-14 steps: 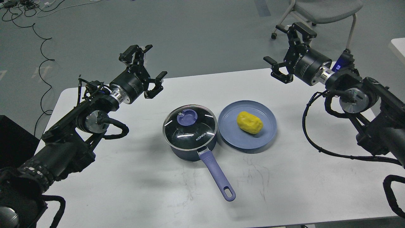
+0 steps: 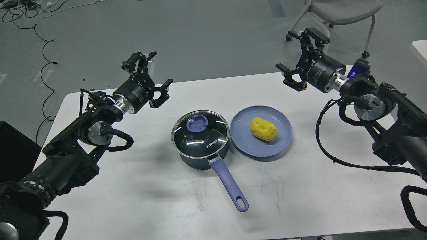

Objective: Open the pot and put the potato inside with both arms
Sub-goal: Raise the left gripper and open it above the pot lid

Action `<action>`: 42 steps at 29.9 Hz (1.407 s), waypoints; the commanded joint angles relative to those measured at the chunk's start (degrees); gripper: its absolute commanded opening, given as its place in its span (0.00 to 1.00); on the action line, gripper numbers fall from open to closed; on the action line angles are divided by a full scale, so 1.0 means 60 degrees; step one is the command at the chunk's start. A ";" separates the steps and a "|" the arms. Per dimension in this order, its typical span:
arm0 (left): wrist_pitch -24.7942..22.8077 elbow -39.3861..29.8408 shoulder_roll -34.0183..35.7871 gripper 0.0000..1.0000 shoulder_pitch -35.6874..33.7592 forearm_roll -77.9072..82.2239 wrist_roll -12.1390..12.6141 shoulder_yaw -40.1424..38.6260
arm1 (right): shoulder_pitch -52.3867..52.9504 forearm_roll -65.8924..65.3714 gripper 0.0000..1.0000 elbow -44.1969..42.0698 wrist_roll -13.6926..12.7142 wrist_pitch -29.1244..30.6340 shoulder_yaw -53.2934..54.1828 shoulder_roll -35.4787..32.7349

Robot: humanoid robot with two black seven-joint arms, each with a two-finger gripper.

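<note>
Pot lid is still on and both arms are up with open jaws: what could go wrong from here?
1. The pot nearly touches the plate; a sideways lid lift could bump it and roll the potato.
2. The knob is small; the left gripper may slip off.
3. The long handle could let the pot swing.

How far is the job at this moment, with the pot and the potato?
Nothing looks done yet. The lid sits on the pot, and the potato lies on the blue plate. In hand: nothing; the left pincer and right pincer are open, above the table. Left: lift the lid, put the potato in.
</note>
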 commanded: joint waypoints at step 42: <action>-0.0064 0.0003 0.0070 0.98 0.0231 -0.0123 0.0015 0.0041 | -0.0470 0.0014 1.00 0.0489 -0.0169 0.0035 -0.0217 0.0235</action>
